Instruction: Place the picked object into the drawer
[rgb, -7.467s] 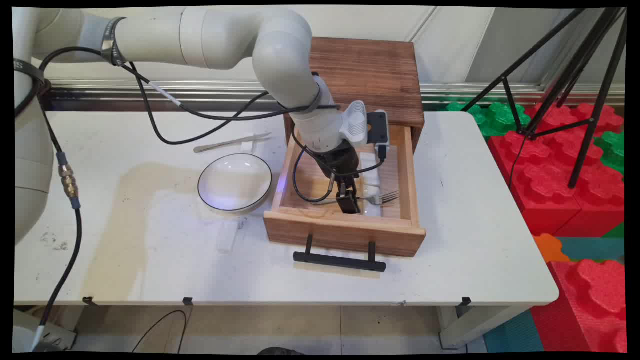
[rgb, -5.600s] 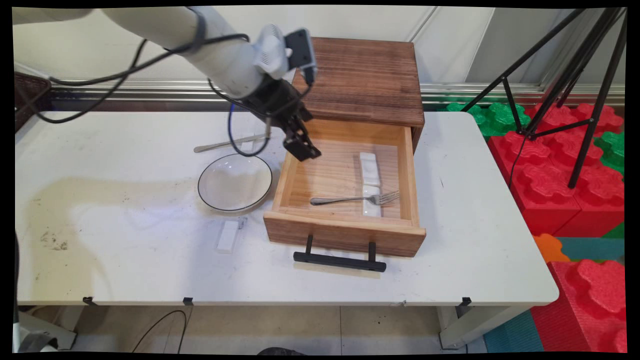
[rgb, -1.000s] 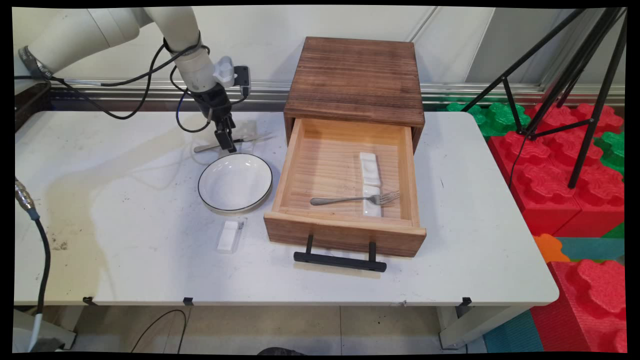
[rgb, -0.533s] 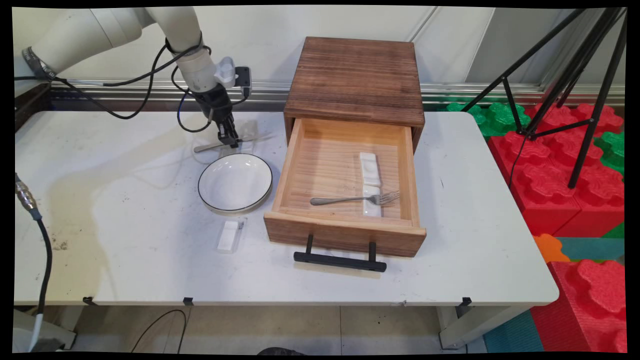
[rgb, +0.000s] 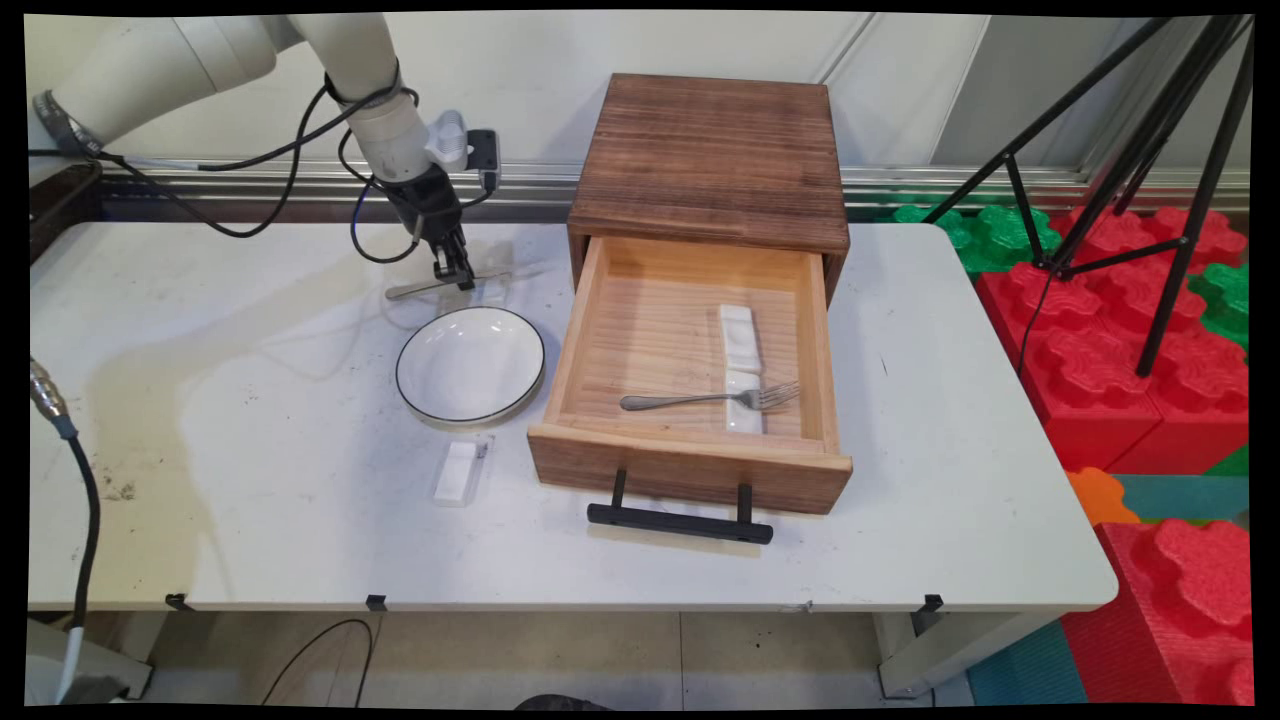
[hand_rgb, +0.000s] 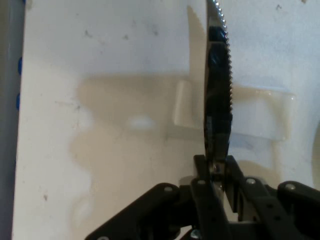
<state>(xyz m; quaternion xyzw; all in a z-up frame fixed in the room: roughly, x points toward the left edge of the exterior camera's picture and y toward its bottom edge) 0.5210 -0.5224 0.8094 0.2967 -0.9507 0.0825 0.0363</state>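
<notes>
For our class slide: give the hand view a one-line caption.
Gripper shut on a serrated knife above the white table.

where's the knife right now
In the main view the knife is at the table's far left, behind the white bowl and left of the open drawer, with the gripper shut on it.

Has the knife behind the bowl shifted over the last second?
Yes, slightly. The knife, pinched in the claw, has its handle end a little higher and farther from the bowl; the claw has lifted too.
</notes>
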